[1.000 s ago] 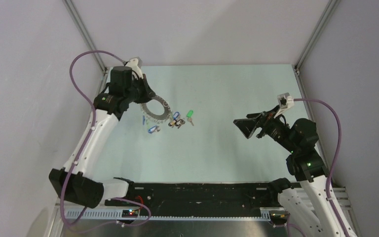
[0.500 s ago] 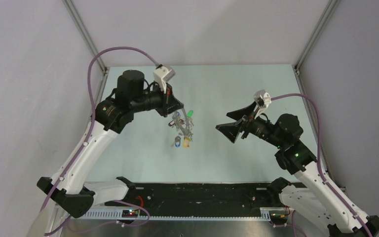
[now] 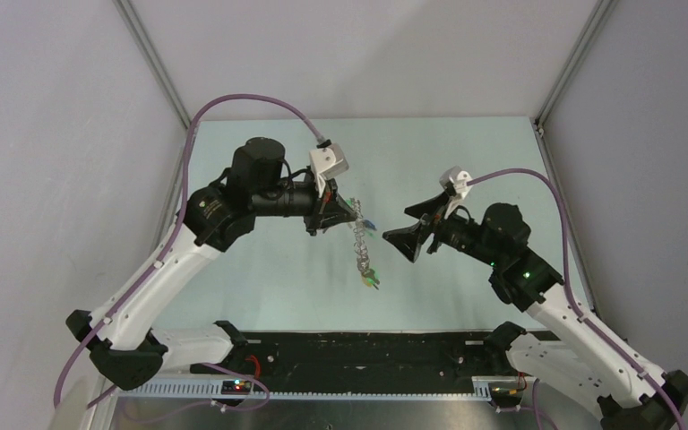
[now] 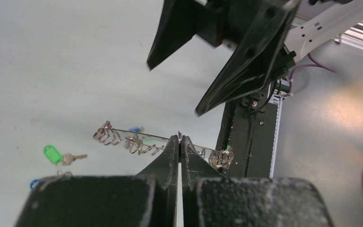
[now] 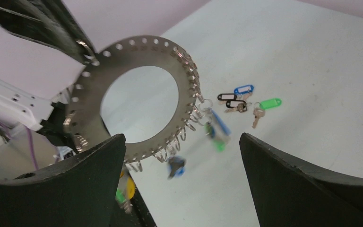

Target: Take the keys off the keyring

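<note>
The keyring (image 3: 358, 240) is a flat grey perforated ring, held in the air above the table. My left gripper (image 3: 349, 215) is shut on its rim; the left wrist view shows the ring edge-on (image 4: 137, 138) with the gripper (image 4: 180, 140) pinching it. Several keys with blue, green and yellow tags (image 3: 372, 278) hang from its lower edge. In the right wrist view the ring (image 5: 185, 90) faces the camera with tagged keys (image 5: 216, 130) swinging below. My right gripper (image 3: 397, 224) is open and empty just right of the ring, also seen in its wrist view (image 5: 182, 142).
Loose keys with green (image 5: 269, 103), blue (image 5: 242, 89) and black (image 5: 227, 97) tags lie on the pale table beyond the ring; the green one shows in the left wrist view (image 4: 53, 153). A black rail (image 3: 367, 345) runs along the near edge.
</note>
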You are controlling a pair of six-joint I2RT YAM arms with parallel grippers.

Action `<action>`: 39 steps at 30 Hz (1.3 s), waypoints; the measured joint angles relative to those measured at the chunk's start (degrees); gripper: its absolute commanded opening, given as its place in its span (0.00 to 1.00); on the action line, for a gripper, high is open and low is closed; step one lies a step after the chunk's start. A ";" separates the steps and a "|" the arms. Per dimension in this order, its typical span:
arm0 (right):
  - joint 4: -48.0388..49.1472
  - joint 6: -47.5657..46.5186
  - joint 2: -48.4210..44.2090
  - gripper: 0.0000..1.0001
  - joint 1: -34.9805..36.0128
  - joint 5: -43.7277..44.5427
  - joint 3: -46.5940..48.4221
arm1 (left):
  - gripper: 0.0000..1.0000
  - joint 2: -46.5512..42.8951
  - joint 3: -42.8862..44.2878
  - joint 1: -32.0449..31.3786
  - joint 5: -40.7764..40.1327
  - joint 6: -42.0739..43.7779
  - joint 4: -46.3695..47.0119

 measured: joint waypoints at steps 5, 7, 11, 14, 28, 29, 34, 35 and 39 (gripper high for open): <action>1.31 -3.15 4.61 0.98 4.13 4.39 0.00 | 0.00 1.25 3.04 -2.19 0.74 0.83 -0.11; 3.89 -3.91 7.34 0.99 5.97 5.18 0.00 | 0.00 1.42 4.00 -2.97 0.87 1.11 -0.09; 9.11 -4.76 11.58 0.99 9.94 5.75 0.00 | 0.00 1.42 5.25 -4.28 1.01 1.75 0.00; 14.08 -4.57 14.58 0.91 11.63 5.95 0.00 | 0.00 1.27 5.29 -4.42 1.14 2.01 -0.09; 21.79 -3.89 17.55 0.00 13.05 10.03 0.20 | 0.06 -9.49 -7.41 -5.20 -5.73 3.98 9.05; 20.85 -4.20 16.98 0.00 12.63 11.13 0.20 | 0.26 -11.52 -9.73 -5.14 -7.67 4.07 9.16; 17.68 -7.34 11.34 0.00 10.80 18.01 0.20 | 0.82 -20.46 -18.27 -4.79 -14.95 2.84 10.56; 17.42 -8.44 10.56 0.00 10.69 19.02 0.20 | 0.86 -21.24 -19.17 -4.79 -16.13 2.49 11.02; 17.53 -17.62 8.46 0.00 9.81 22.21 0.20 | 0.91 -23.12 -22.99 -4.79 -20.20 -0.85 14.69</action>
